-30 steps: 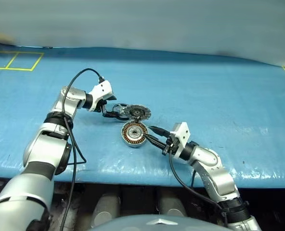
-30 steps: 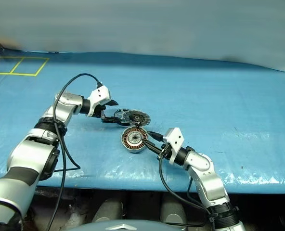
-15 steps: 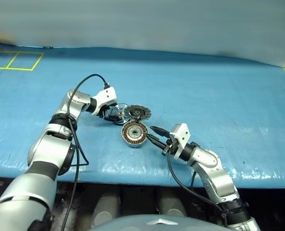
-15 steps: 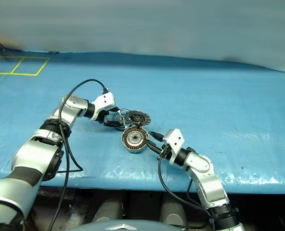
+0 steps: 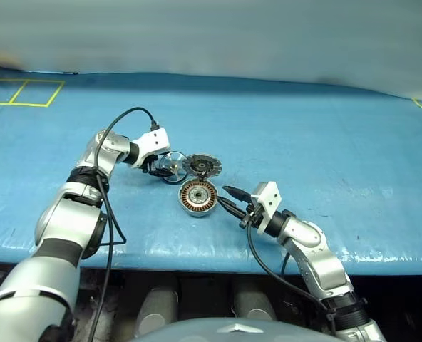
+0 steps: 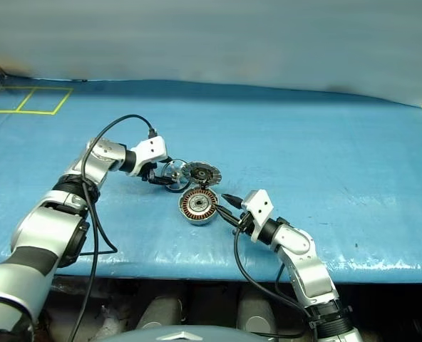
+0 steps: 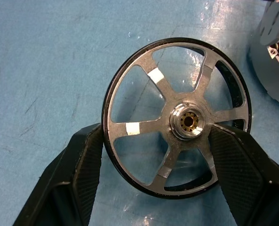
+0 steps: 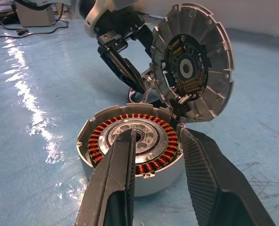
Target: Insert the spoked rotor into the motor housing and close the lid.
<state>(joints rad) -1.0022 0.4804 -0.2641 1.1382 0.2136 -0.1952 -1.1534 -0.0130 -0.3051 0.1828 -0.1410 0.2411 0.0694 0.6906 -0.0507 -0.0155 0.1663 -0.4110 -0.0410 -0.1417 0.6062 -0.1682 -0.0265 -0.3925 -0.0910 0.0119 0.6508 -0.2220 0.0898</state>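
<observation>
standing open, lid (image 8: 192, 61) hinges over motor housing (image 8: 130, 141); spoked rotor (image 7: 176, 125) beside

left gripper (image 7: 177, 155) | fingers open over the spoked rotor (image 7: 176, 117) (rim not yet pinched) | right gripper (image 5: 229, 198) | held low, fingers parted

Silver arm segments with black joints are seen; white wrist blocks carry black cables and textured black fingers (image 7: 90, 165)
</observation>
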